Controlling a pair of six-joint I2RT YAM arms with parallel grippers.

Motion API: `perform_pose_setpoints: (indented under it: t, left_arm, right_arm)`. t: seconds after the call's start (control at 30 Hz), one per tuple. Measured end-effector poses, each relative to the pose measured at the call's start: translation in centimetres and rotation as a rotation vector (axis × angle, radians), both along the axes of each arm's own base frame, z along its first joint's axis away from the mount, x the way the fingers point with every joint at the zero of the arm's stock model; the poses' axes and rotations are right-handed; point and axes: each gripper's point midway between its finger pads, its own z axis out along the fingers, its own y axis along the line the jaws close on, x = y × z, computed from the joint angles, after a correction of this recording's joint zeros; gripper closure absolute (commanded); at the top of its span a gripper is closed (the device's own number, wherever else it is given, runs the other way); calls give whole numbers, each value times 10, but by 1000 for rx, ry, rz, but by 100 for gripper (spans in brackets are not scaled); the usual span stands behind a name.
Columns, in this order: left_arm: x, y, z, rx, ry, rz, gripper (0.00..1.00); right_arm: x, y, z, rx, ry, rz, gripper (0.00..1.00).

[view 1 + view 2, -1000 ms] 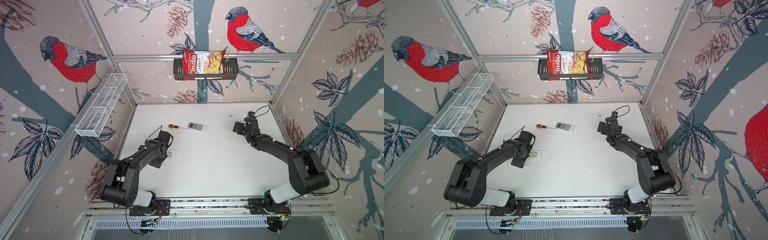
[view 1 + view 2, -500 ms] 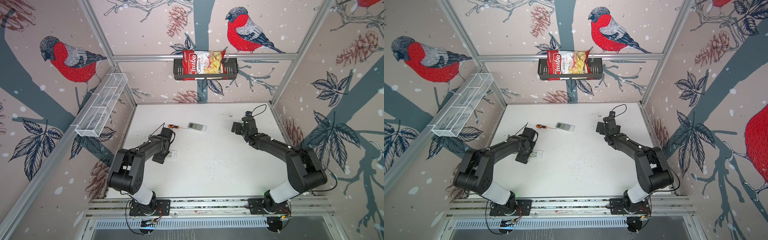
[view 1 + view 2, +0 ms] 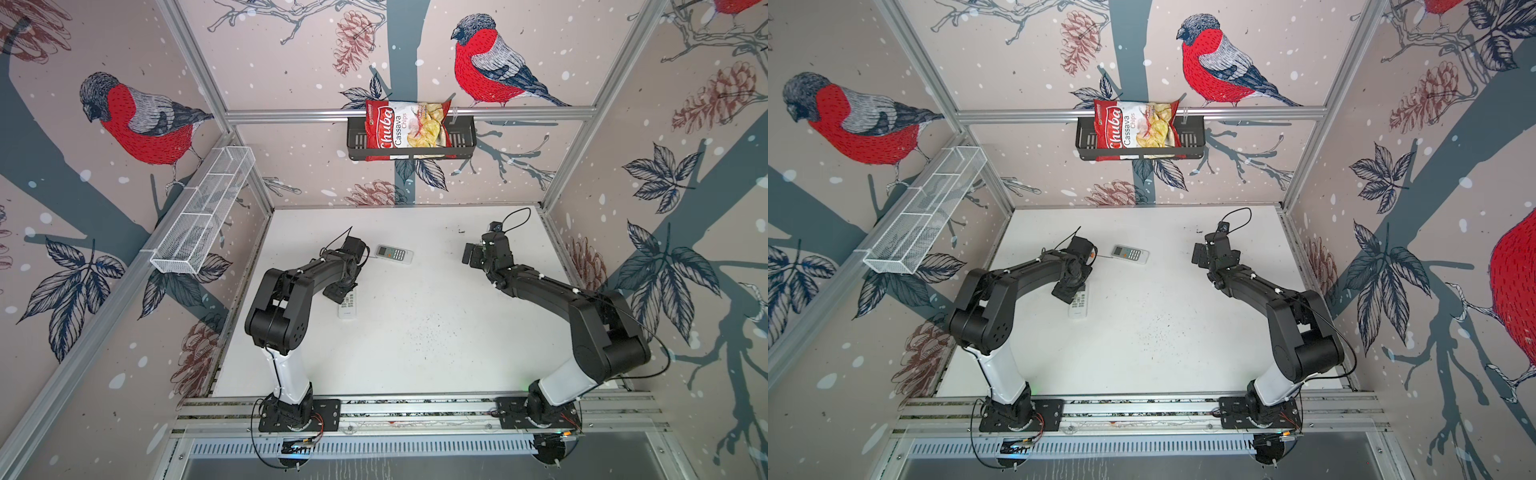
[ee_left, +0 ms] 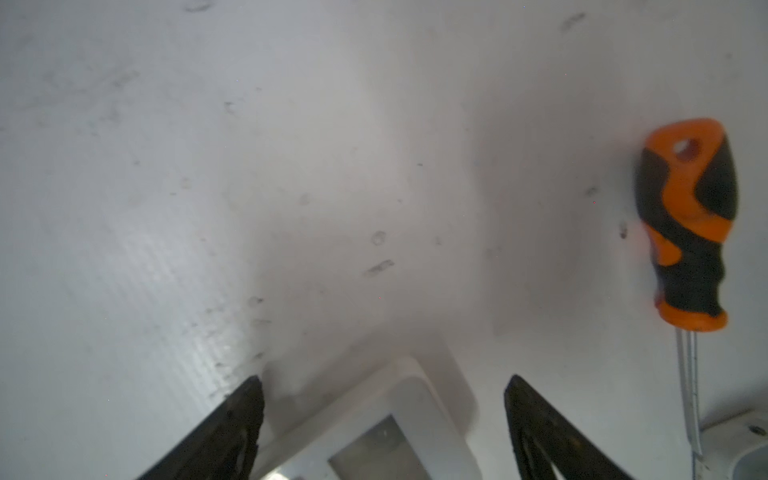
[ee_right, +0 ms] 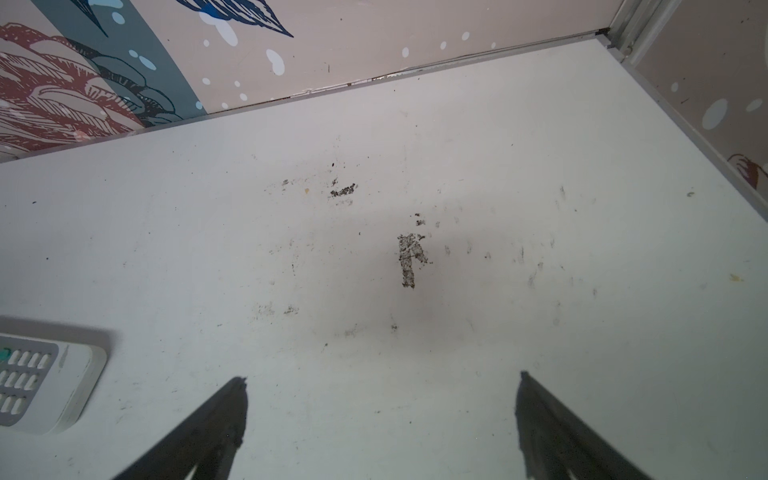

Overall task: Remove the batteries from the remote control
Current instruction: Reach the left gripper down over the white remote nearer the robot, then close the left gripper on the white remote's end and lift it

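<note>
Found left fingers (image 4: pixel 224 436) apart, astride one end of remote (image 4: pixel 386 415) flat on desk (image 4: pixel 291 166), long axis slanted across their gap. Saw no batteries, presumably inside. Found right fingers (image 5: pixel 208 428) apart, well off.

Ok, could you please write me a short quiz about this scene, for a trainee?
1. True or false: the right claw grips a remote.
2. How many remotes lie on the table? A one; B two; C three.
3. Which tool lies near the left claw?
Key: 1 false, it is open and empty. 2 B: the white remote and the grey-faced remote. 3 the screwdriver.
</note>
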Motion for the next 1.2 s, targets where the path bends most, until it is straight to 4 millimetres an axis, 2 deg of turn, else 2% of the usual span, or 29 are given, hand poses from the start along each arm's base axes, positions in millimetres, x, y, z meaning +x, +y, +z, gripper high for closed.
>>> perform_pose_setpoints:
  t: [0.17, 0.3, 0.4, 0.57, 0.7, 0.8, 0.9, 0.93, 1.07, 1.2]
  left_arm:
    - [11, -1, 15, 83, -12, -153, 8]
    - [20, -1, 41, 166, -64, -345, 7]
    - [18, -7, 61, 210, -134, -530, 7]
    - [23, -32, 88, 267, -237, -872, 8]
    - [27, -56, 102, 329, -265, -1110, 8]
    - [18, -78, 100, 386, -248, -1284, 8]
    - [-1, -92, 86, 438, -182, -1457, 6]
    - [-8, -93, 80, 455, -154, -1504, 3]
    - [-35, -82, 58, 498, -73, -1628, 3]
    - [-50, -81, 55, 505, -69, -1719, 3]
  right_arm:
    - [0, 0, 0, 0, -1, 1, 0]
    - [0, 2, 0, 1, 0, 7, 0]
    - [-1, 8, 0, 1, 3, 34, 0]
    - [-5, 22, 0, -15, 6, 101, 0]
    - [-11, 33, 2, -14, -2, 158, 0]
    - [-14, 38, 5, -11, -10, 184, 1]
    - [-17, 43, 8, -11, -20, 214, 1]
    - [-18, 44, 9, -6, -22, 221, 1]
    - [-19, 48, 11, -1, -29, 235, 1]
    - [-21, 52, 11, 2, -28, 251, 1]
